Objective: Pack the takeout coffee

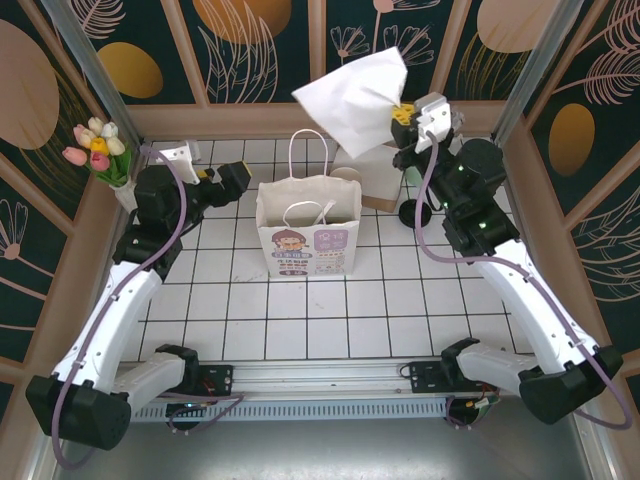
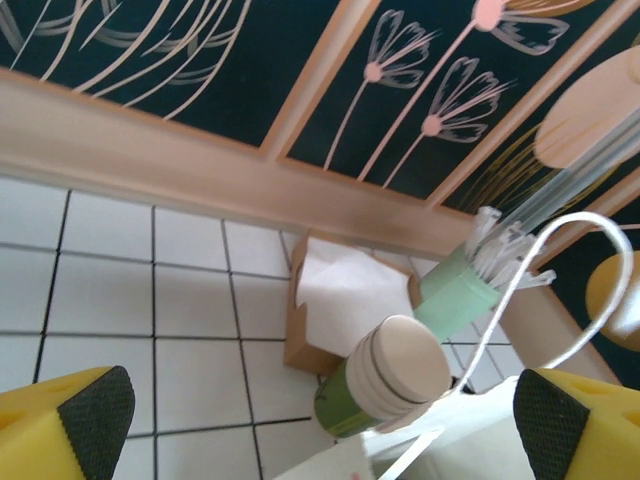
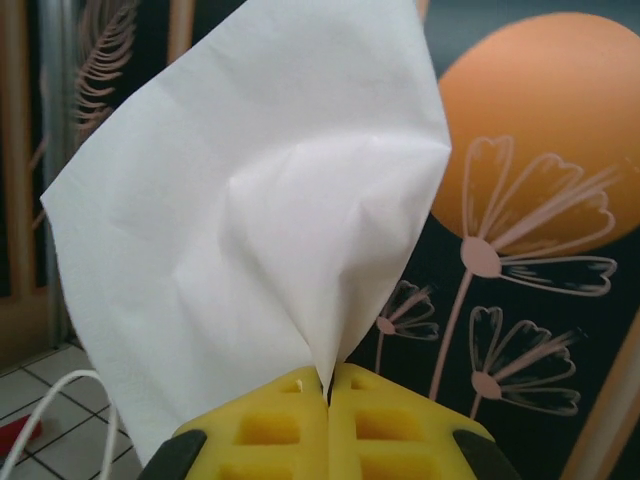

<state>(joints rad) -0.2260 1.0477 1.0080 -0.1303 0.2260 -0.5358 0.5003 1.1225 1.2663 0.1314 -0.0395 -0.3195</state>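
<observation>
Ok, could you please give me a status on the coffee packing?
Left end effector open, empty. Right end effector shut on white paper napkin, held high. Small green paper coffee cup behind white paper bag, ungrasped.

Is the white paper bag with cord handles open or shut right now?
Open. The white paper bag stands upright, its mouth spread into a wide rectangle in the top view.
</observation>
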